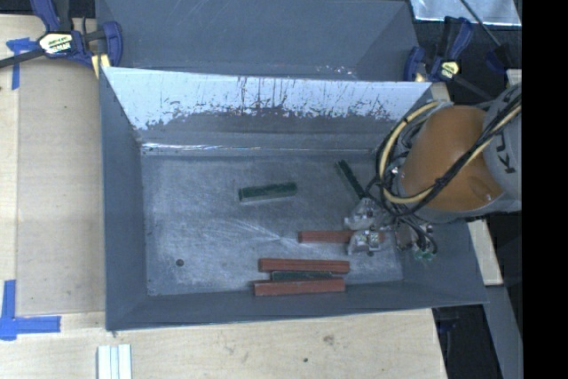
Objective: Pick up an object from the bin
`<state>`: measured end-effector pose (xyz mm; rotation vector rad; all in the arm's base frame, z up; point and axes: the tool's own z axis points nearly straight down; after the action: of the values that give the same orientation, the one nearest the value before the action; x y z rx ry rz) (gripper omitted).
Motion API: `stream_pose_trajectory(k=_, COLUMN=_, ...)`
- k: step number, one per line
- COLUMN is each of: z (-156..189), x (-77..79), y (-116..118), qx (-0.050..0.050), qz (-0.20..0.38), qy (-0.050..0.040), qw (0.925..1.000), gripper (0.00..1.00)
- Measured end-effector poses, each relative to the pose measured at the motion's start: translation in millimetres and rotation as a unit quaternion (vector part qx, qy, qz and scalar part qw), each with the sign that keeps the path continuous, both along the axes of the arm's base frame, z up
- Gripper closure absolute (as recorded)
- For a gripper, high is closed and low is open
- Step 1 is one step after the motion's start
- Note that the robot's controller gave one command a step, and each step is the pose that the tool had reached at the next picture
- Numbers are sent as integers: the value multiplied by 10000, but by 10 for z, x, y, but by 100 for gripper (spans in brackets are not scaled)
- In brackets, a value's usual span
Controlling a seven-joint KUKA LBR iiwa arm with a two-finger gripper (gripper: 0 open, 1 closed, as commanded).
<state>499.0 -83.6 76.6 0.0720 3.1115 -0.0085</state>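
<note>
Brown stick [321, 237] lies left-to-right, right end at the tool [365, 234], whose state I cannot tell.

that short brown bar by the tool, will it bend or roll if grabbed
The short brown bar looks straight and flat-sided, so it is probably stiff and unlikely to roll. Lying flat on the bin floor, it may slide or pivot if the tool nudges one end.

Bin [124, 217] floor: lone bar [268, 191] lay mid-floor, toward the back wall; slanted stick [349, 177] right of it, near the right wall; gripper [364, 235] sat low at right; short bar [322, 237] just left of gripper, contact unclear; stacked bars [302, 274] lay side by side along the front wall, before the short bar.
</note>
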Motion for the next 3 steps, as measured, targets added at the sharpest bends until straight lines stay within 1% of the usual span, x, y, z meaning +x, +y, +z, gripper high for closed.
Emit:
stream_pose_trajectory(k=1, z=33, x=-19, y=4, qx=10, qz=5, qy=54, qw=10000, gripper=100)
stream_pose_trajectory(k=2, z=200, x=-60, y=12, qx=32, qz=8, qy=162, qw=9999, gripper=100)
stream_pose_trajectory(k=3, z=402, x=-36, y=7, qx=27, qz=8, qy=135, qw=9999, gripper=100)
